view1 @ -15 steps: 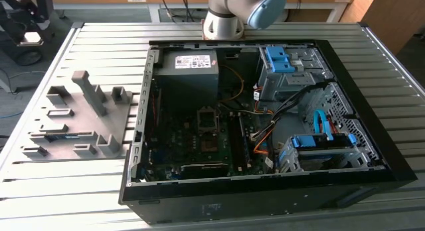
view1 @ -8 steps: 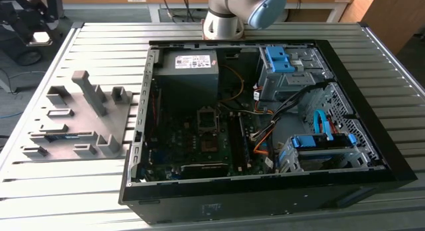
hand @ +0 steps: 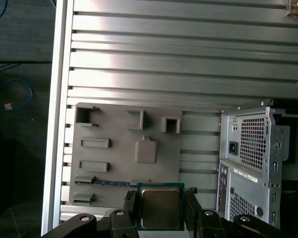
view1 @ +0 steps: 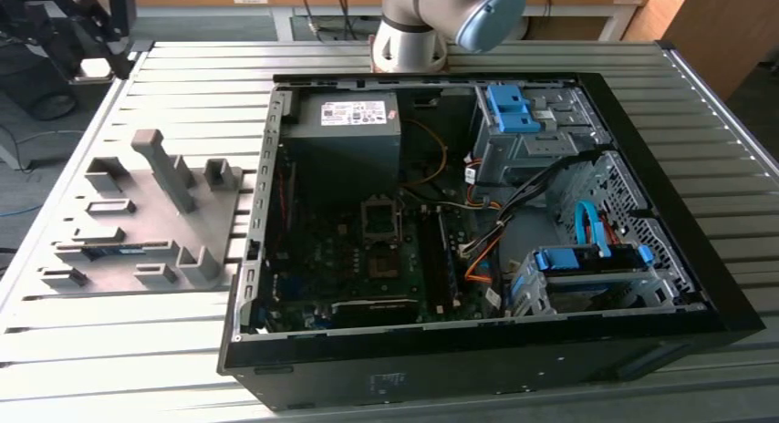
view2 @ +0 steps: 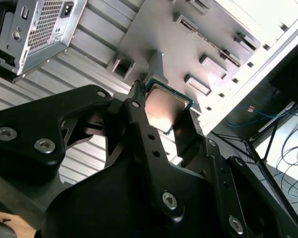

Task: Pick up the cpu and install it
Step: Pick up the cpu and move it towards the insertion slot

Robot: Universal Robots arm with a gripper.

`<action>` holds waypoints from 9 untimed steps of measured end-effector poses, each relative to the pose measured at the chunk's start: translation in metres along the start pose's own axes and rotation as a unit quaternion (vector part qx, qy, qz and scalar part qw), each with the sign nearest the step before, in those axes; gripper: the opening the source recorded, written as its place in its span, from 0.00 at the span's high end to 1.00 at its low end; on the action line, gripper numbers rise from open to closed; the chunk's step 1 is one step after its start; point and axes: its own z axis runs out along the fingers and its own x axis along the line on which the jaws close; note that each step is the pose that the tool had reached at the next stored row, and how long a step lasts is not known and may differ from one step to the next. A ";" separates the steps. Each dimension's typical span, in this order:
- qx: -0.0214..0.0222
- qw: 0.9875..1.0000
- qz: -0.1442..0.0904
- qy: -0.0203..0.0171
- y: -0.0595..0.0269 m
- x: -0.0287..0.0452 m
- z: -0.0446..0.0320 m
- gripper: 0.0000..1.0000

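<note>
Where my arm (view1: 420,26) rises, silver-grey with a pale blue joint cap, the table (view1: 159,350) spreads out in long ribbed aluminium slats that catch the light. On it lies the black computer case (view1: 426,373) with its side off, a boxy steel shell with perforated grey panels at its rear. Inside, the grey power supply (view1: 347,149) carries a white label (view1: 357,112) whose print is too small for me to read. Toward the exterior view's right of it sit drive cages with glossy blue plastic brackets (view1: 509,108). Nearer the camera lies the dark motherboard (view1: 353,277), with a rectangular socket frame (view1: 379,221) that is dark in the middle.

Toward the exterior view's left of the case, a matte grey fixture plate (view1: 134,213) rests on the slats, studded with blocky holders and slots. A memory stick (hand: 104,183) with a blue-green edge lies in one slot.

In the first wrist view my gripper (hand: 160,198) hangs above that plate, near the case's rear. Its black fingers (hand: 130,202) are pressed against two opposite edges of the cpu (hand: 160,208). The cpu is a small flat square, green-rimmed, and its smooth metal top throws back a dull coppery glare.
</note>
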 end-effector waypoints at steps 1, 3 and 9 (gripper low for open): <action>0.000 1.000 0.000 0.000 -0.0001 -0.0021 0.0000 0.53; 0.000 1.000 0.000 0.000 -0.0002 -0.0062 0.0000 0.53; 0.000 1.000 0.000 0.000 -0.0007 -0.0183 0.0002 0.53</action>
